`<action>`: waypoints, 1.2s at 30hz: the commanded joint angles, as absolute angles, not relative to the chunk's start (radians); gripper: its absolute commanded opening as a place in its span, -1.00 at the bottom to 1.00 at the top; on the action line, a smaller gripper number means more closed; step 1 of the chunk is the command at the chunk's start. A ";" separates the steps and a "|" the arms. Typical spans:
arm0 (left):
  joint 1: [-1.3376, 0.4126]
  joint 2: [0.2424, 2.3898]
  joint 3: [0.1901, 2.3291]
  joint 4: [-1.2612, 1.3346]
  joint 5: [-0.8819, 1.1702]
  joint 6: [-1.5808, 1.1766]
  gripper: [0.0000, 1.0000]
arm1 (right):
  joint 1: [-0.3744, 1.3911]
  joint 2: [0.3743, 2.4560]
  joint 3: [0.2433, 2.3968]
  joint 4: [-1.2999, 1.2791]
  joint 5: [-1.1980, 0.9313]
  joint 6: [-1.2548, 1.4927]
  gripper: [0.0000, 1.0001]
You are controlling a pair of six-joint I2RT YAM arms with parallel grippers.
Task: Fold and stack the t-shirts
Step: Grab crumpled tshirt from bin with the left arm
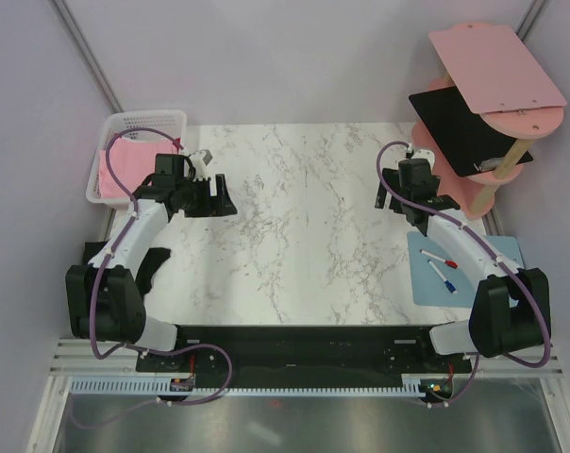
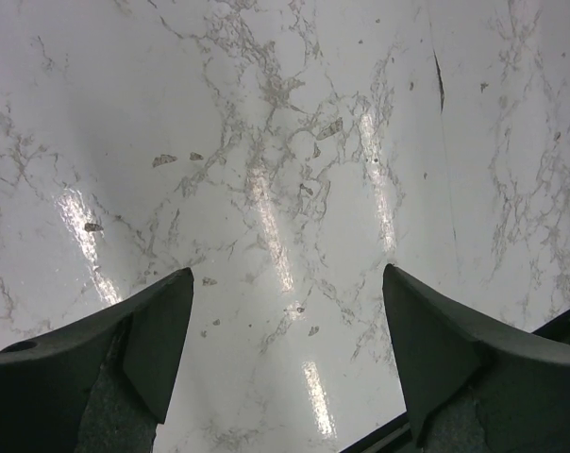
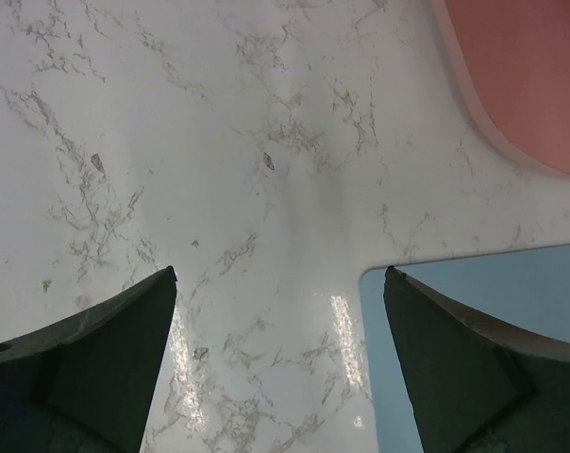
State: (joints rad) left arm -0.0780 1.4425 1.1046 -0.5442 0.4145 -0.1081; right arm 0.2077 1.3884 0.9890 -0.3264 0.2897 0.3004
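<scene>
Left pincer (image 2: 287,283): jaws wide apart, nothing between them, over bare marble desk (image 1: 304,236). Right pincer (image 3: 280,278): jaws likewise apart and empty, above the desk near its far right side, with the blue mat's (image 3: 474,311) corner just beside its right finger. Pink t-shirt (image 1: 125,168): crumpled in the white basket (image 1: 153,120) past the desk's far left corner, near the left pincer. Black t-shirt (image 1: 455,123): lying at the desk's near left corner, partly under the left arm.

Glossy marble table (image 1: 304,236), pale walls (image 1: 266,57)
</scene>
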 commanded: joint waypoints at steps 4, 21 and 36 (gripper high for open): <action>-0.077 1.431 1.123 -0.532 0.523 -0.117 0.71 | 0.213 1.373 0.985 -0.296 0.278 0.308 0.96; -0.057 1.771 1.768 -0.666 -0.131 -0.155 0.70 | 0.215 1.367 0.956 -0.272 0.232 0.310 0.96; 0.176 2.269 2.226 -0.858 -0.169 -0.258 0.69 | 0.218 1.457 0.957 -0.249 0.170 0.316 0.96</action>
State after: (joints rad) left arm 0.1589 2.2105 2.1456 -0.8116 -0.1555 -0.2031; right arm 0.2123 1.4364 0.9554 -0.2829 0.1970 0.3035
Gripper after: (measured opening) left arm 0.848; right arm 0.982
